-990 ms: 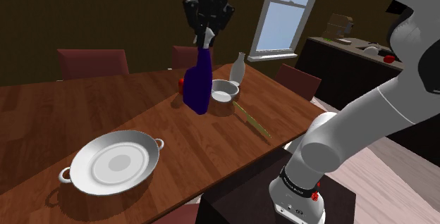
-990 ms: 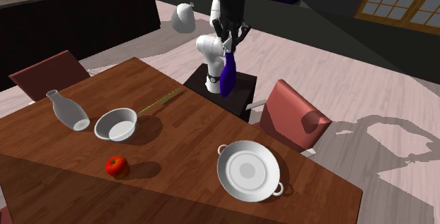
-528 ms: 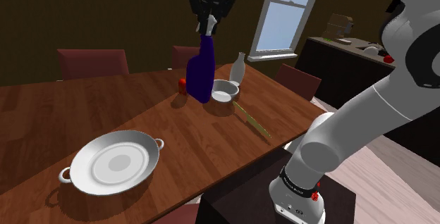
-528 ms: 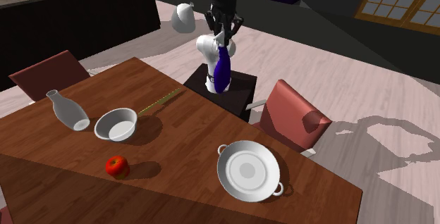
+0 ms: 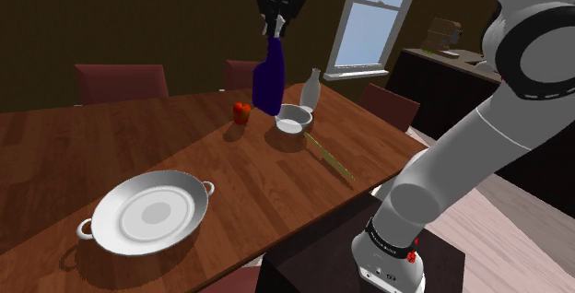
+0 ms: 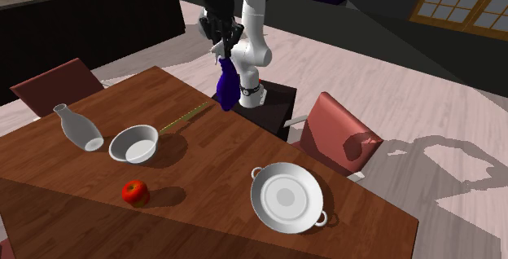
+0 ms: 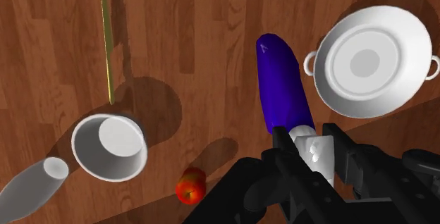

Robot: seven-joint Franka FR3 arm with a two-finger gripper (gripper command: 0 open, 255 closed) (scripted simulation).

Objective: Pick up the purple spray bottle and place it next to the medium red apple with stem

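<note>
The purple spray bottle (image 5: 268, 82) hangs high above the wooden table (image 5: 111, 144), held by its white top in my gripper (image 5: 273, 31), which is shut on it. It also shows as the bottle (image 6: 227, 86) under the gripper (image 6: 220, 47) in the second exterior view, and as the bottle (image 7: 282, 89) clasped between the fingers (image 7: 282, 141) in the wrist view. The red apple (image 5: 241, 111) rests on the table beyond the bottle; the apple (image 6: 135, 191) lies near the table's near edge in the second exterior view, and the apple (image 7: 191, 186) shows below the hand.
A white bowl (image 5: 294, 118) and a white vase (image 5: 310, 90) stand beside the apple. A thin yellow stick (image 5: 330, 158) lies near the bowl. A white two-handled plate (image 5: 147, 213) sits toward the shoulder view's lower left. Red chairs (image 6: 338, 135) ring the table.
The arm has carried the bottle higher and farther across the table toward the apple and bowl; the bottle still hangs over the table.
</note>
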